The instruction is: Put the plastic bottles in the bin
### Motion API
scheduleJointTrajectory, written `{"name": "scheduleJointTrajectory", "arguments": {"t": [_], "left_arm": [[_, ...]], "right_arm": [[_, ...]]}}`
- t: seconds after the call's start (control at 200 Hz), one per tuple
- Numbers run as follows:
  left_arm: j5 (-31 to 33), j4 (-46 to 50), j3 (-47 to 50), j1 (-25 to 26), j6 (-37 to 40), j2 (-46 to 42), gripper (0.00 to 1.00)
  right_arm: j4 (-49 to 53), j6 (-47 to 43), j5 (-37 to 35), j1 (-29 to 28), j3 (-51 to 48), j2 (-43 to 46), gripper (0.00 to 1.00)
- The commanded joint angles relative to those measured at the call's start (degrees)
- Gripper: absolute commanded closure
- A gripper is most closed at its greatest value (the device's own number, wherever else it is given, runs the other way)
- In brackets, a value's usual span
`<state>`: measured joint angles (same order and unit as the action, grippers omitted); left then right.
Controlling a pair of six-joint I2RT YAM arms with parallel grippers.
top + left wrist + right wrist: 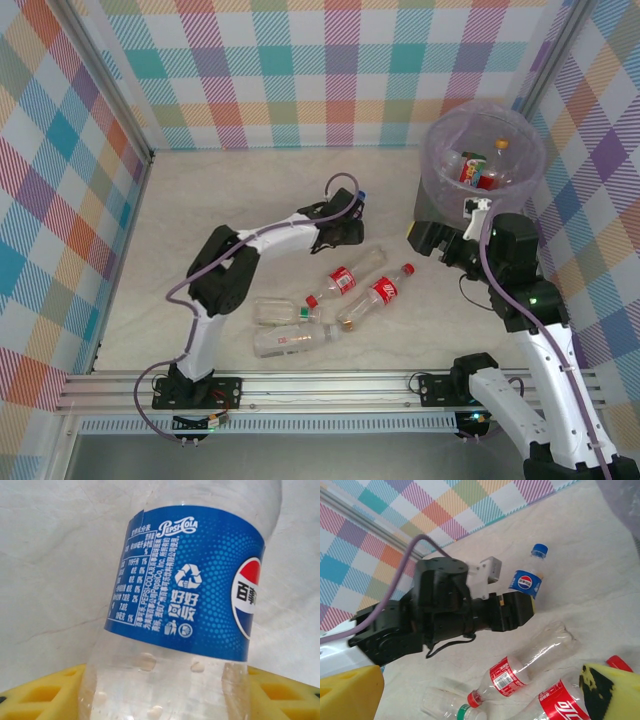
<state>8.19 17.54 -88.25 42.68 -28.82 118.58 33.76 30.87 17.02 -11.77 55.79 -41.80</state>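
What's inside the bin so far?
Inside the bin, at least one red-labelled bottle and an orange cap show. The lilac bag blurs the rest, so no exact count.

Pepsi bottle: clear, blue-labelled, blue-capped, roughly level, clamped in your left pincer. First Coca-Cola bottle and second Coca-Cola bottle: red-labelled, lying side by side on the worktop, caps opposed. Green-capped clear bottle and pale-labelled clear bottle: lying just beside them, on the near side. Bin, far right: upright, lilac-lined, red-labelled bottles inside.
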Motion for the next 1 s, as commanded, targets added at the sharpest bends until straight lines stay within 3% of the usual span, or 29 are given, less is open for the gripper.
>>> {"name": "scheduleJointTrajectory", "arguments": {"t": [0.0,0.195,0.46,0.685,0.99], "left_arm": [[0.62,-7.76,5.83,0.03,2.13,-10.44,0.43],[-5.51,-14.23,18.49,0.09,4.69,-22.41,0.45],[-11.38,-19.58,31.02,1.77,6.19,-36.48,0.48],[-13.35,-20.65,33.96,4.75,7.33,-40.21,0.48],[-15.89,-21.12,34.37,7.55,8.34,-39.69,0.48]], "right_arm": [[-4.07,1.14,2.76,-0.13,-0.97,0.14,0.0],[-12.91,6.65,6.48,-0.9,-4.72,-2.68,0.01],[-22.33,9.19,5.48,-7.33,-6.26,-11.38,0.01],[-32.7,12.01,6.62,-11.22,-7.73,-19.94,0.01],[-33.49,11.33,4.72,-12.22,-7.54,-24.12,0.03]]}}
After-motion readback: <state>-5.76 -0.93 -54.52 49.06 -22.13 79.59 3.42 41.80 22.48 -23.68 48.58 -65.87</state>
